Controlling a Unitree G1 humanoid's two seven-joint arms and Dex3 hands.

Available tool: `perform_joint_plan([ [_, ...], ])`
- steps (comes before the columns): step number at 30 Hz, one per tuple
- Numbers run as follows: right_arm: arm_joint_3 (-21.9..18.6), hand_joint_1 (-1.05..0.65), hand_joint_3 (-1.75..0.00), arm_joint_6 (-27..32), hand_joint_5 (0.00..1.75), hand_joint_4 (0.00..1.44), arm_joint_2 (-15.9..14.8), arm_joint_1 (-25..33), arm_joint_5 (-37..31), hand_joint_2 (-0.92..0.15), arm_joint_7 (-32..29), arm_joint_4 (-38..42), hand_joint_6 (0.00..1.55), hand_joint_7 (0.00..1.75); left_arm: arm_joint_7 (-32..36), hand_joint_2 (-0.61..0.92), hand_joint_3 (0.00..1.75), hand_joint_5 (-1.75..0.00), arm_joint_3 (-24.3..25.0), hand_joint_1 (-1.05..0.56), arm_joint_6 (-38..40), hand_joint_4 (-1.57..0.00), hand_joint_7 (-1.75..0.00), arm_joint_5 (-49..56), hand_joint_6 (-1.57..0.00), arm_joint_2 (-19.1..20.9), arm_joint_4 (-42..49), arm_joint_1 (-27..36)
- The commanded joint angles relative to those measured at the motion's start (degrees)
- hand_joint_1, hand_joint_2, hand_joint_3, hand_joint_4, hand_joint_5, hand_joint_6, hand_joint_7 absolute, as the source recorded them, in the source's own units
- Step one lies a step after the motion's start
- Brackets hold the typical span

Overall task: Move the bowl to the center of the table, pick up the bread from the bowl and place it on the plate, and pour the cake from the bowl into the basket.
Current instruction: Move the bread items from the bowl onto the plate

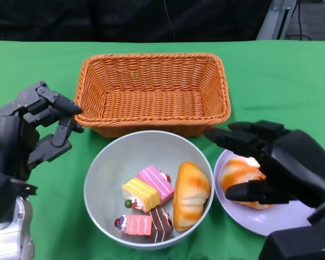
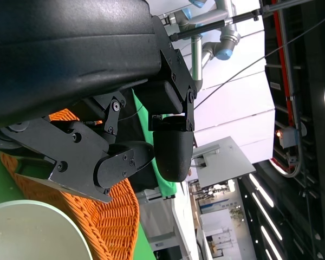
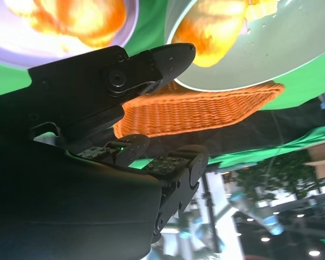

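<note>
The grey bowl (image 1: 146, 151) sits at mid-table in front of the wicker basket (image 1: 151, 92). It holds a golden bread (image 1: 190, 196) on its right side and several small cakes (image 1: 149, 189) beside it. A second bread (image 1: 237, 170) lies on the pale plate (image 1: 271, 219) to the bowl's right. My right hand (image 1: 265, 162) hovers over that plate with fingers spread, holding nothing. My left hand (image 1: 38, 130) stands closed to the left of the bowl, near the basket's corner. The right wrist view shows the plate bread (image 3: 70, 16), the bowl bread (image 3: 211, 32) and the basket (image 3: 195, 111) beyond my fingers (image 3: 168, 57).
Green cloth covers the table (image 1: 281, 81). The basket is empty and touches the bowl's far rim. In the left wrist view the basket wall (image 2: 119, 216) and the bowl's rim (image 2: 32, 233) lie close under my left hand (image 2: 124, 151).
</note>
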Motion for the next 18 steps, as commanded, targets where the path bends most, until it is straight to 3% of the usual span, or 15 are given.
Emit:
perform_joint_plan([
  [1, 1.0, -0.78, 0.00, -1.7, 0.05, 0.52, -1.4, -3.4, -2.3, -0.88, -0.1, 1.0, 0.51, 0.01, 0.7, 0.69, 0.86, -1.51, 0.2, -0.09, -0.8, -0.81, -1.25, 0.0, -0.82, 0.5, 0.0, -0.2],
  [12, 4.8, -0.79, 0.00, -4.2, 0.04, 0.57, -0.9, -10.9, -5.6, -0.86, 0.7, 6.5, 0.54, 0.01, 1.0, 0.70, 0.85, -1.51, -0.2, -0.08, -1.3, -0.82, -1.25, 0.3, -0.82, 0.0, -0.2, -0.2],
  [18, 6.4, -0.82, -0.01, -3.5, 0.01, 0.56, -1.3, -12.3, -5.3, -0.88, 4.8, 5.9, 0.53, 0.00, 1.0, 0.70, 0.86, -1.52, -0.4, -0.08, -1.2, -0.81, -1.27, -0.1, -0.81, -0.2, -0.4, -0.3],
])
